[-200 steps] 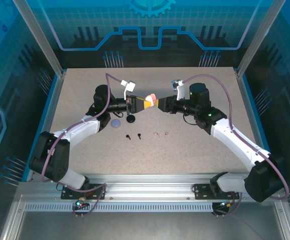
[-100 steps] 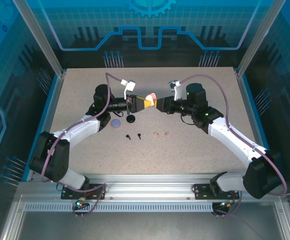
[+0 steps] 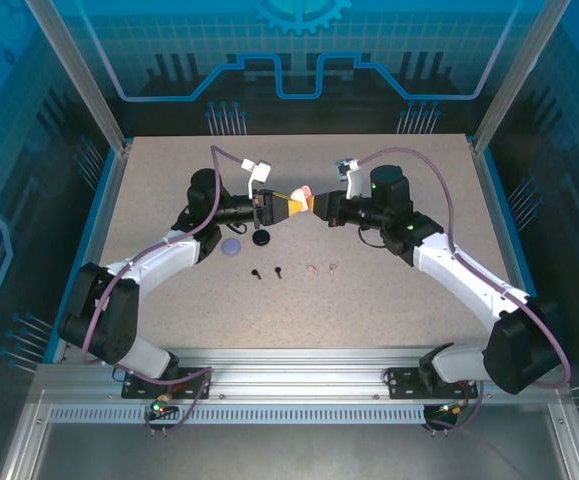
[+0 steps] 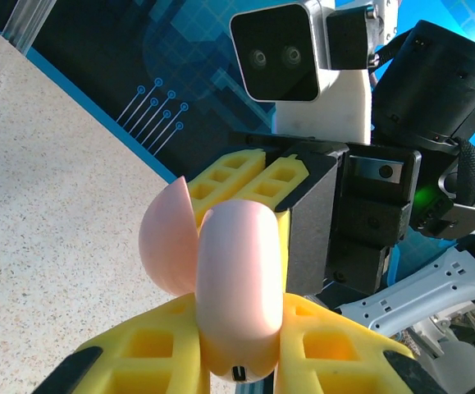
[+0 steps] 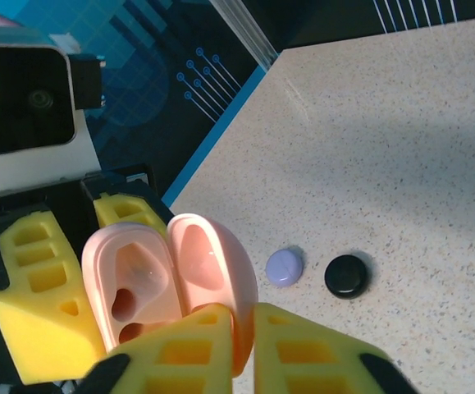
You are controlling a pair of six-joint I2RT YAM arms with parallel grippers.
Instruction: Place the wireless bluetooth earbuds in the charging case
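Right end effector edged nearer pink case, purple case, black case beside

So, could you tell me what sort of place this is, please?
Probably a robotics lab test cell: a left arm and right arm bolted to a metal rail, a speckled tabletop, and an aluminium frame with blue circuit-print panels enclosing it.

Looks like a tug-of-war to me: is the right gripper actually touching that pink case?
Touching. In the right wrist view, the right gripper has its yellow fingers closed on the pink case, at its open lid's edge.
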